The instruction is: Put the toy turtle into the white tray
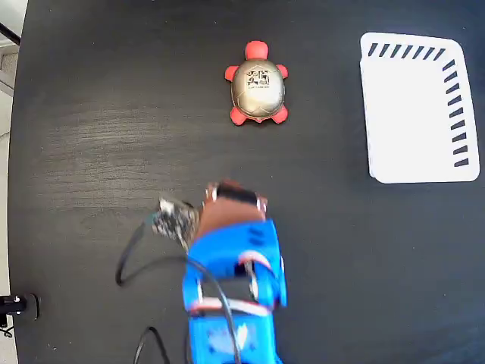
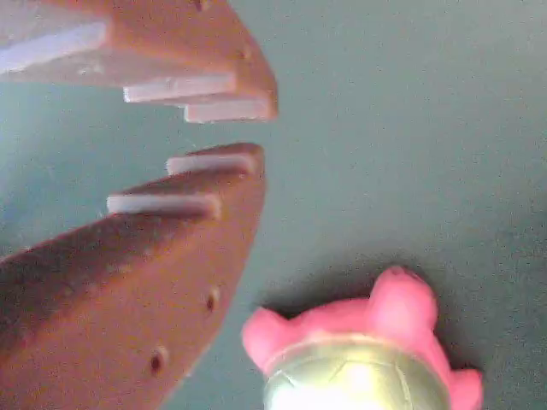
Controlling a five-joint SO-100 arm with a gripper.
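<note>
We see the toy turtle (image 1: 258, 83) resting untouched on the dark table (image 1: 91, 114), well apart from the white tray (image 1: 413, 114) to its right in the fixed view. Our gripper (image 2: 224, 132) hovers short of it, fingers nearly together, holding nothing. Reaching, grasping and carrying all remain.

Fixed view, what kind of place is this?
Probably a tabletop robot test bench: a dark wood-grain table, a blue arm with loose cables, and only a toy turtle and white tray set out.
</note>
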